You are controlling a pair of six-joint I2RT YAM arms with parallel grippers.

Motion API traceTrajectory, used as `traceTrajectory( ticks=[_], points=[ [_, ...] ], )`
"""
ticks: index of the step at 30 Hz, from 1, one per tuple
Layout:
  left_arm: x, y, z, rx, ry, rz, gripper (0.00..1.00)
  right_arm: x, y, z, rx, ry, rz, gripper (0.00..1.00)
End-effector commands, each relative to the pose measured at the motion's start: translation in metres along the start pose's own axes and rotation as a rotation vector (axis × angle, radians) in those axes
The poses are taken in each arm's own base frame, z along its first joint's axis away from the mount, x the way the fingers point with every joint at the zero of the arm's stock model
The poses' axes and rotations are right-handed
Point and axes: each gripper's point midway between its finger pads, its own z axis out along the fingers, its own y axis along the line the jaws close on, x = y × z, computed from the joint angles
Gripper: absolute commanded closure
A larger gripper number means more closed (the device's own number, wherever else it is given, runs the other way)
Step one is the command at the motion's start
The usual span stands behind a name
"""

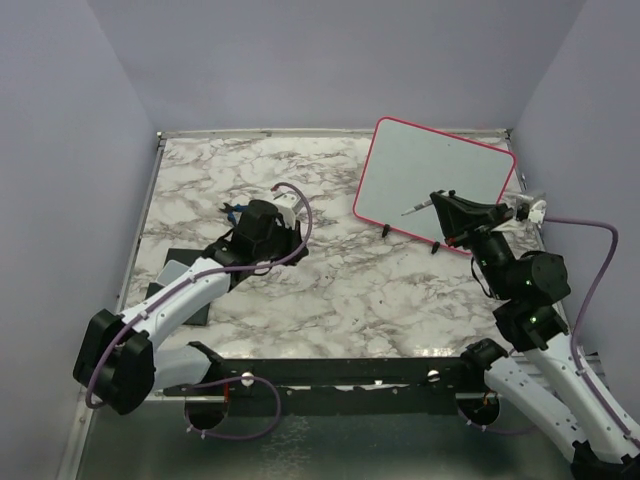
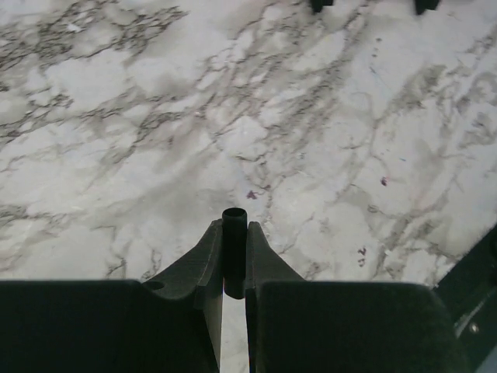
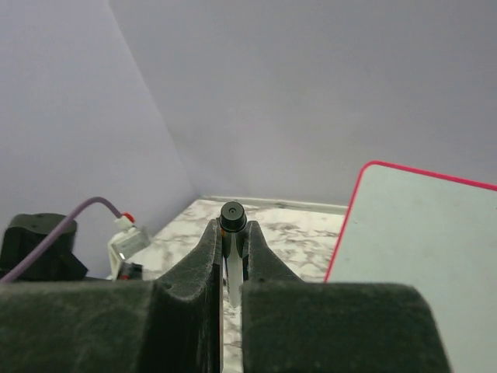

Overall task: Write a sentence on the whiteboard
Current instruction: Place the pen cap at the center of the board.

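**Whiteboard at 1 o'clock on the marble table, both hands clenched**
The right hand grips a marker over the board's 6 o'clock edge, tip pointing toward 8 o'clock. The left hand, well apart at the board's 9 o'clock, pinches a small black tube above the table.

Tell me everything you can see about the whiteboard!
The whiteboard is a big, smooth white rectangle with rounded corners and a thin red-pink frame. Two small black clips sit on its near long edge. It lies turned at an angle on the far right of the marble table, and it looks blank. The right gripper holds a marker tip over it; touching or not, I cannot tell.
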Motion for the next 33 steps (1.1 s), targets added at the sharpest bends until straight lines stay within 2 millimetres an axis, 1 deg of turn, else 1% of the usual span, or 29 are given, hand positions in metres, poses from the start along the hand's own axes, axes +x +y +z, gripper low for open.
traceTrajectory(
  ticks=[1,3,5,8,12,16,18,19,20,21,23,24,25,27,28,33],
  points=[
    [0.010,0.048,0.001,-0.260,0.029,-0.071,1.00,0.017,-0.034,0.006,0.123,0.001,-0.150,0.99],
    [0.020,0.052,0.007,-0.266,0.075,-0.079,1.00,0.021,-0.043,0.009,0.154,-0.015,-0.190,0.99],
    [0.027,0.053,0.014,-0.261,0.111,-0.088,1.00,0.026,-0.049,0.015,0.171,-0.019,-0.220,0.99],
    [0.033,0.055,0.019,-0.265,0.139,-0.095,1.00,0.032,-0.051,0.028,0.168,-0.025,-0.256,0.99],
    [0.049,0.059,0.025,-0.264,0.201,-0.111,0.97,0.038,-0.056,0.041,0.182,-0.042,-0.284,0.99],
    [0.056,0.061,0.029,-0.269,0.234,-0.112,0.93,0.048,-0.061,0.058,0.199,-0.038,-0.332,0.99],
    [0.057,0.062,0.031,-0.269,0.240,-0.112,0.84,0.053,-0.062,0.066,0.204,-0.043,-0.338,0.99],
    [0.058,0.062,0.031,-0.268,0.244,-0.112,0.78,0.057,-0.064,0.069,0.211,-0.044,-0.343,0.99],
    [0.059,0.062,0.032,-0.269,0.246,-0.113,0.68,0.061,-0.066,0.074,0.217,-0.041,-0.348,0.99],
    [0.059,0.062,0.032,-0.269,0.250,-0.113,0.56,0.064,-0.067,0.078,0.221,-0.037,-0.351,0.99],
    [0.058,0.062,0.032,-0.271,0.248,-0.112,0.30,0.071,-0.069,0.087,0.224,-0.031,-0.355,0.99],
    [0.057,0.063,0.031,-0.276,0.244,-0.109,0.21,0.074,-0.070,0.091,0.229,-0.032,-0.356,0.99],
    [0.055,0.064,0.031,-0.282,0.240,-0.107,0.14,0.075,-0.070,0.096,0.230,-0.036,-0.357,0.99],
    [0.049,0.065,0.028,-0.289,0.222,-0.100,0.04,0.078,-0.073,0.105,0.241,-0.040,-0.365,0.99],
    [0.045,0.066,0.027,-0.294,0.208,-0.098,0.01,0.081,-0.075,0.109,0.245,-0.040,-0.370,0.99],
    [0.019,0.065,0.012,-0.314,0.101,-0.077,0.01,0.086,-0.083,0.127,0.282,-0.059,-0.400,0.99]
  ],
)
